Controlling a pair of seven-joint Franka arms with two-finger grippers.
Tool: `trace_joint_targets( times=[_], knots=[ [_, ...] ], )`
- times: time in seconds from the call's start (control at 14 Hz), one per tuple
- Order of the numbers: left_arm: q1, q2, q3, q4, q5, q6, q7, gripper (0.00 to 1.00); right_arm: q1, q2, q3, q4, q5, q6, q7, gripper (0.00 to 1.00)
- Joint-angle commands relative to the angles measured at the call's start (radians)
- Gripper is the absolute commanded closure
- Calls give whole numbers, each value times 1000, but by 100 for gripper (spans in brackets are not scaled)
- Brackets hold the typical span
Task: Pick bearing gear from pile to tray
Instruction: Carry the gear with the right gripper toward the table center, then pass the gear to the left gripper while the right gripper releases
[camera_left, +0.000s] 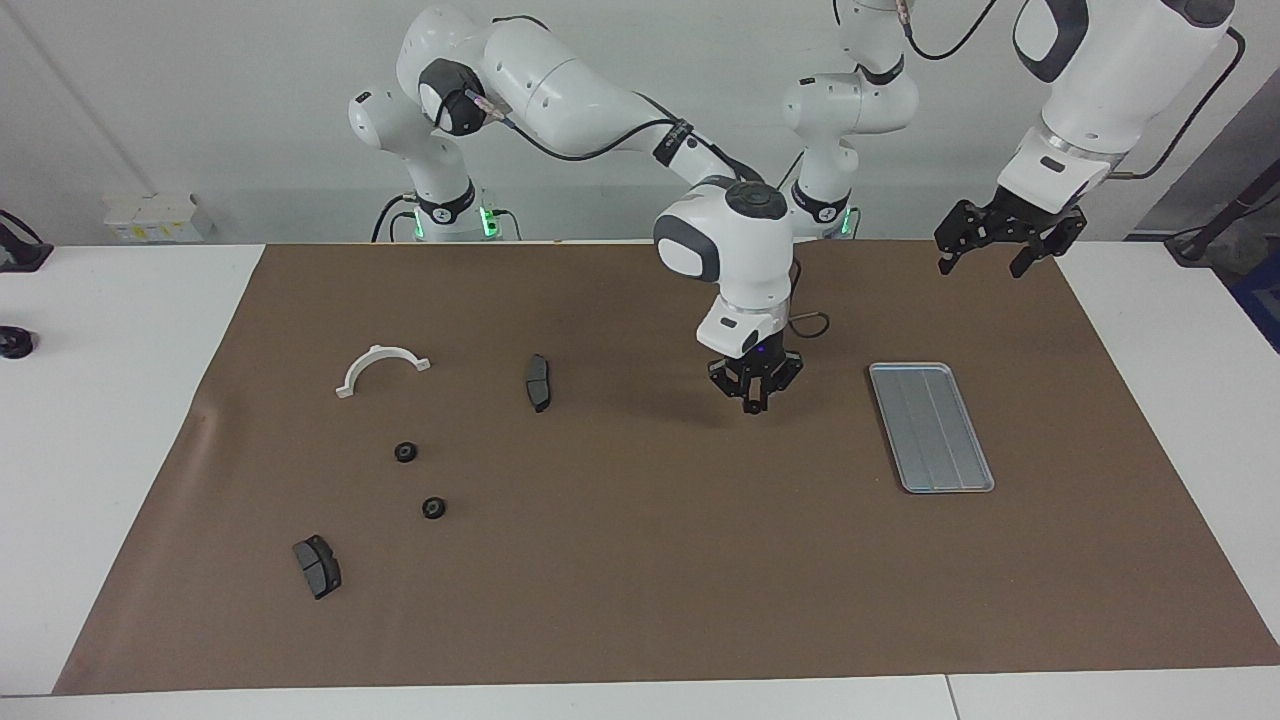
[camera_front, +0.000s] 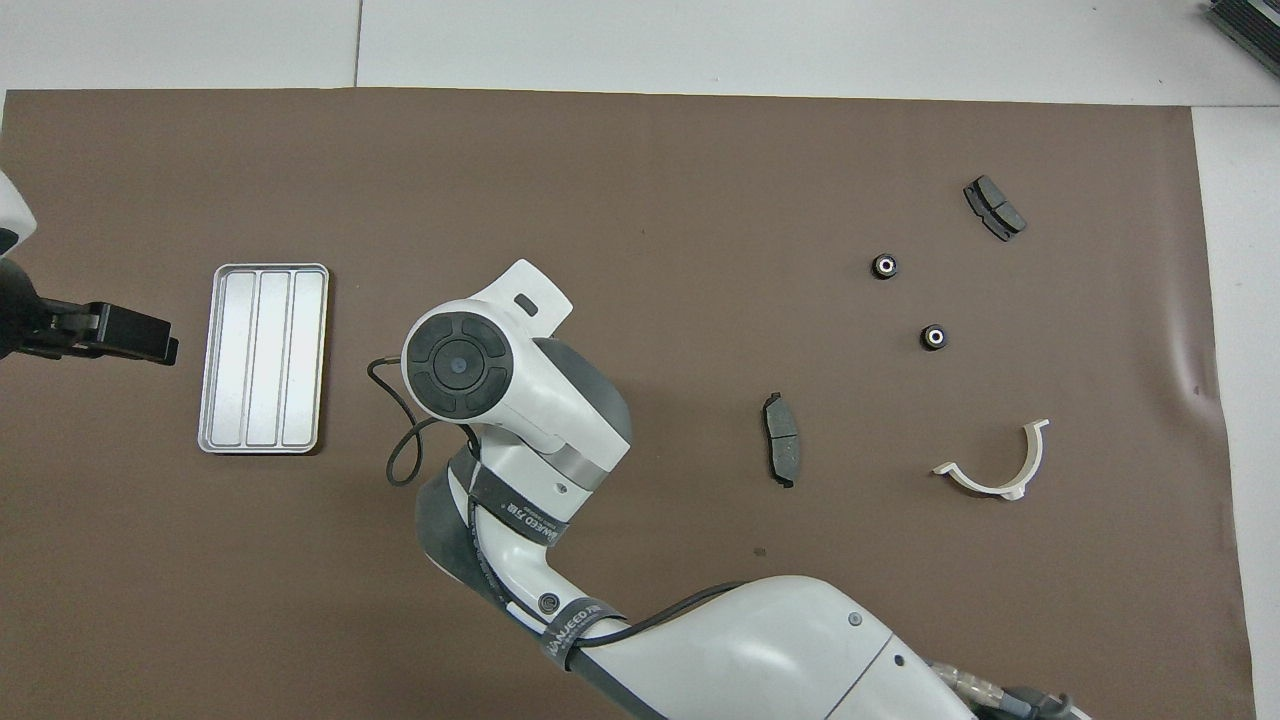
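Landmark: the tray (camera_left: 931, 427), a ridged silver rectangle lying flat on the brown mat (camera_left: 640, 600) toward the left arm's end of the table.
Tray contents: nothing shows in it in either view.
Right gripper (camera_left: 755, 398): in the air over bare mat, beside the tray on the side toward the pile; fingertips slightly apart. A small dark thing seems pinched at the tips, most likely 1 bearing gear, but I cannot make it out for certain.
Left gripper (camera_left: 985, 243): raised near the mat's edge, above the tray's robot-side end; fingers spread, holding nothing; this arm waits.
Pile: well apart from the tray, toward the right arm's end of the table.
Bearing gears on the mat: 2, one (camera_left: 405, 452) nearer to the robots than the other (camera_left: 433, 508).
Brake pads: 2, one (camera_left: 538, 382) the pile's closest piece to the tray, one (camera_left: 317, 566) the farthest from the tray.
White bracket (camera_left: 381, 369): beside the closer pad, away from the tray.
Progress: the carry looks under way; no gear is delivered yet.
Left to do: reach over the tray, lower, let go; then, as I judge it, the 2 gears on the mat.
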Motion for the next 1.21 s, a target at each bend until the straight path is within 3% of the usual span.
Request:
trace_joint_targets(
  times=[0.0, 0.07, 0.14, 0.29, 0.5, 0.64, 0.93, 1.14],
  knots=[
    [17, -24, -8, -31, -7, 26, 0, 0, -3, 0, 7, -23, 13, 26, 15, 100],
    [17, -24, -8, -31, -7, 26, 0, 0, -5, -1, 8, -29, 14, 24, 15, 93],
    [17, -24, -8, -31, -7, 26, 0, 0, -10, -3, 10, -27, 14, 18, 15, 74],
    [17, -24, -8, -31, -7, 26, 0, 0, -17, -3, 10, -27, 14, 14, 14, 55],
    [17, -27, -8, -39, -7, 29, -1, 0, -20, -3, 8, -26, 40, 14, 15, 42],
    [15, -36, -8, -66, -7, 70, -4, 0, -22, -6, 8, -24, 40, 0, 12, 42],
    [-8, -88, -14, -233, -7, 255, -160, 0, -112, -7, 7, -18, 26, -55, -123, 42],
    [-40, -64, -17, -261, -7, 340, -251, 0, -195, -4, 4, -18, 17, -75, -231, 42]
  ],
)
